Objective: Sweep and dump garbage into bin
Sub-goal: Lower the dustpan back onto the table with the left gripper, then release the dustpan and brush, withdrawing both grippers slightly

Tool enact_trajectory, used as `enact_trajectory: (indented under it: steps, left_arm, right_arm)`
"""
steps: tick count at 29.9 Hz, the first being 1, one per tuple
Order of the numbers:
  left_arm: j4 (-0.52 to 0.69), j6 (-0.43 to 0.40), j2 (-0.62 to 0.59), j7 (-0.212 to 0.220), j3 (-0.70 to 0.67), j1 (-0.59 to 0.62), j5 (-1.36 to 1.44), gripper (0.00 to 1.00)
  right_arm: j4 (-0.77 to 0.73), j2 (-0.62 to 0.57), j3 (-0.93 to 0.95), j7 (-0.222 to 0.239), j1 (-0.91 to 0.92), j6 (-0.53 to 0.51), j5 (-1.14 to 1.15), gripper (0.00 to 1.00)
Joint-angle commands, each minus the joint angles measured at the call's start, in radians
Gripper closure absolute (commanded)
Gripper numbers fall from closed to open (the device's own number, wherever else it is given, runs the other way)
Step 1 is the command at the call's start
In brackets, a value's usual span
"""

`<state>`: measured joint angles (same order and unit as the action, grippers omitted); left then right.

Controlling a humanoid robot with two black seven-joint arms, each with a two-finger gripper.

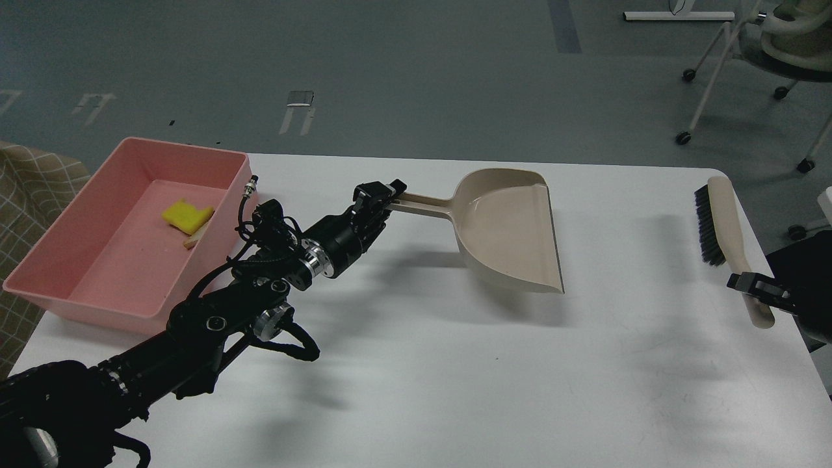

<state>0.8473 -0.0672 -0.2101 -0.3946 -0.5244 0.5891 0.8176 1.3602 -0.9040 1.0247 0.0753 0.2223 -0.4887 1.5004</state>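
Note:
The pink bin [71,299] stands at the table's left. Inside it lie the yellow sponge chunk [186,216] and the bread slice [196,237], partly under the sponge. My left gripper [382,194] is shut on the handle of the beige dustpan [510,227], which rests low over the table's middle, nearly flat. My right gripper [754,286] is shut on the handle of the beige brush [718,221], whose black bristles face left at the table's right edge.
The white table [455,390] fills the lower part of the view. Office chair legs with casters [689,130] stand on the floor beyond the far right corner. A checked cloth [32,182] shows at the left edge.

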Motion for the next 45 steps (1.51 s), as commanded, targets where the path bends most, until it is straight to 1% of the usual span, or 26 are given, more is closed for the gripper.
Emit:
enact_trajectory:
  steps: [1, 4, 5, 6, 8, 10, 11, 12, 14, 16, 18, 19, 24, 27, 28, 30, 32, 34, 36, 38, 40, 43, 44, 45]
  left_arm:
    - [0.001, 0.01, 0.0, 0.0, 0.0, -0.023, 0.0, 0.93]
    - [0.001, 0.015, 0.001, 0.005, 0.0, -0.025, 0.0, 0.81]
    - [0.001, 0.015, 0.0, 0.008, 0.0, -0.025, -0.002, 0.75]
    - [0.001, 0.017, 0.0, 0.008, -0.002, -0.025, -0.003, 0.73]
    - [0.001, 0.015, -0.002, 0.014, 0.0, -0.025, -0.011, 0.66]
    - [0.001, 0.017, -0.002, 0.013, 0.0, -0.025, -0.011, 0.63]
    - [0.001, 0.017, -0.002, 0.013, 0.0, -0.026, -0.011, 0.54]
    - [0.001, 0.018, -0.003, 0.013, 0.0, -0.028, -0.012, 0.5]
    - [0.001, 0.018, -0.008, 0.011, -0.006, -0.031, -0.015, 0.29]
    - [0.004, 0.018, -0.015, 0.011, -0.009, -0.032, -0.017, 0.21]
    - [0.006, 0.018, -0.018, 0.011, -0.011, -0.032, -0.017, 0.18]
    - [0.004, 0.017, -0.022, 0.013, -0.02, -0.035, -0.017, 0.13]
    - [0.015, 0.01, -0.075, 0.013, -0.02, -0.035, -0.017, 0.07]
    - [0.016, 0.006, -0.104, 0.013, -0.022, -0.035, -0.018, 0.04]
    - [0.016, 0.006, -0.118, 0.011, -0.022, -0.035, -0.018, 0.03]
    - [0.016, 0.004, -0.13, 0.011, -0.023, -0.035, -0.018, 0.03]
    - [0.016, 0.001, -0.143, 0.01, -0.023, -0.035, -0.021, 0.03]
    - [0.016, 0.001, -0.157, 0.01, -0.022, -0.032, -0.057, 0.03]
    - [0.016, 0.001, -0.164, 0.01, -0.022, -0.029, -0.087, 0.03]
    - [0.016, 0.003, -0.169, 0.01, -0.022, -0.026, -0.097, 0.03]
    - [0.016, 0.013, -0.176, 0.011, -0.023, -0.02, -0.101, 0.03]
    - [0.015, 0.014, -0.181, 0.013, -0.023, -0.017, -0.129, 0.03]
    - [0.015, 0.014, -0.184, 0.013, -0.023, -0.017, -0.138, 0.03]
    - [0.015, 0.014, -0.193, 0.013, -0.023, -0.015, -0.158, 0.03]
  right_arm:
    - [0.0, 0.01, -0.049, 0.0, 0.047, 0.0, 0.012, 1.0]
    - [0.0, 0.008, -0.061, 0.0, 0.052, 0.0, 0.012, 1.0]
    - [0.0, 0.008, -0.064, 0.0, 0.051, 0.0, 0.012, 1.0]
    - [0.0, 0.008, -0.066, 0.0, 0.051, 0.0, 0.012, 1.0]
    - [0.0, 0.01, -0.066, 0.0, 0.045, 0.0, 0.012, 1.0]
    - [0.0, 0.011, -0.067, 0.0, 0.043, 0.0, 0.012, 1.0]
    - [0.0, 0.011, -0.074, 0.0, 0.043, 0.0, 0.012, 1.0]
    - [0.0, 0.011, -0.078, 0.0, 0.043, 0.0, 0.012, 1.0]
    - [-0.001, 0.013, -0.084, 0.0, 0.043, 0.0, 0.012, 1.0]
    - [-0.001, 0.014, -0.086, 0.0, 0.043, 0.0, 0.012, 1.0]
    - [-0.001, 0.016, -0.086, 0.0, 0.042, 0.0, 0.012, 1.0]
    - [-0.001, 0.019, -0.086, 0.0, 0.04, 0.0, 0.012, 1.0]
    - [-0.003, 0.019, -0.087, 0.0, 0.038, 0.0, 0.012, 1.0]
    - [-0.004, 0.019, -0.087, 0.0, 0.035, 0.0, 0.012, 0.91]
    - [-0.006, 0.02, -0.087, 0.0, 0.035, 0.0, 0.012, 0.85]
    - [-0.006, 0.02, -0.087, 0.0, 0.035, 0.0, 0.012, 0.81]
    - [-0.009, 0.022, -0.086, 0.0, 0.035, 0.0, 0.012, 0.74]
    - [-0.01, 0.031, -0.086, 0.0, 0.037, 0.0, 0.014, 0.64]
    - [-0.01, 0.033, -0.083, 0.001, 0.037, 0.0, 0.012, 0.58]
    - [-0.01, 0.033, -0.084, 0.0, 0.037, 0.0, 0.012, 0.57]
    - [-0.01, 0.034, -0.084, 0.001, 0.037, 0.0, 0.011, 0.53]
    - [-0.01, 0.034, -0.083, 0.001, 0.037, 0.0, 0.011, 0.52]
    - [-0.01, 0.034, -0.081, 0.001, 0.037, 0.0, 0.011, 0.5]
    - [-0.01, 0.034, -0.078, 0.001, 0.037, 0.0, 0.011, 0.44]
